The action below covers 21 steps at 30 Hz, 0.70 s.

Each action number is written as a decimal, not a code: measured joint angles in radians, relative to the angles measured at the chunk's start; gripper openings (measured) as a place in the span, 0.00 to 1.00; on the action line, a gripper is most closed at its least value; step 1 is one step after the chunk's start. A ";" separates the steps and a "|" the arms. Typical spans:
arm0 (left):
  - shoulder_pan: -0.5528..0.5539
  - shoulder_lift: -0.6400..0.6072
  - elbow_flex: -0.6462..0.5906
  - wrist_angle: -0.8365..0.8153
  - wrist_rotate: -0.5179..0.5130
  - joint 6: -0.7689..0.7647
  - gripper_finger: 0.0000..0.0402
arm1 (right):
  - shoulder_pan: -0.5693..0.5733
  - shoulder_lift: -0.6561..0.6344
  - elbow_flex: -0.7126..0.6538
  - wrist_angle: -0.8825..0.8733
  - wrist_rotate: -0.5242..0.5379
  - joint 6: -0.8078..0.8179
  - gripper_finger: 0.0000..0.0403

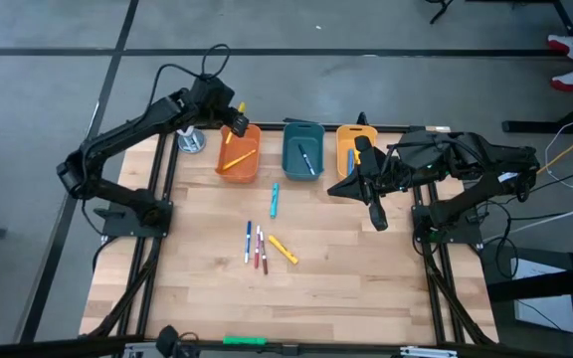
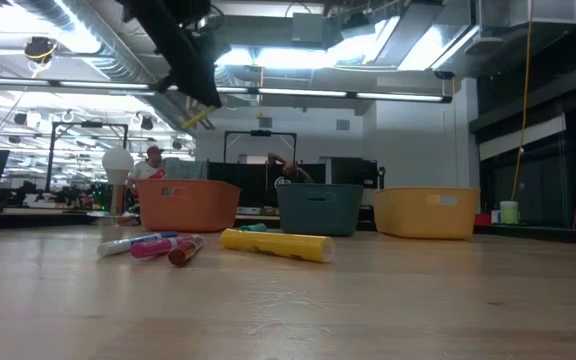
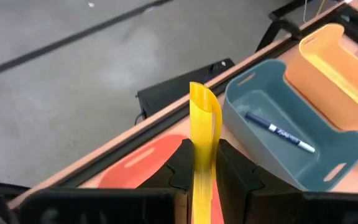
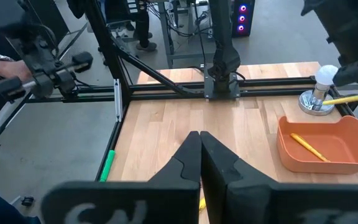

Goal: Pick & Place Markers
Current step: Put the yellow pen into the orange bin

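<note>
Yellow marker point(image 3: 202, 134) in left hand point(image 3: 201, 165), seemingly over orange bin point(image 1: 239, 152)

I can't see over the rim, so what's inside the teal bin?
One blue marker with a white end lies inside the teal bin. From above, the whole floor shows; nothing covers it.

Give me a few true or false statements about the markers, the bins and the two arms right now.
1. The left end effector holds a yellow marker above the orange bin. True.
2. The teal bin is empty. False: a blue marker lies in it.
3. The right end effector is shut and holds nothing. True.
4. All markers are already in bins. False: several markers lie loose on the table.
</note>
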 joint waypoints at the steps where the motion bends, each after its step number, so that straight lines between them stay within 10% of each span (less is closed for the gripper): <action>1: 0.006 0.010 0.000 -0.001 0.013 0.000 0.09 | 0.000 0.000 0.000 0.000 0.000 0.000 0.00; 21: 0.033 0.233 0.000 -0.087 0.081 -0.063 0.09 | 0.000 0.000 0.000 0.000 0.000 -0.002 0.00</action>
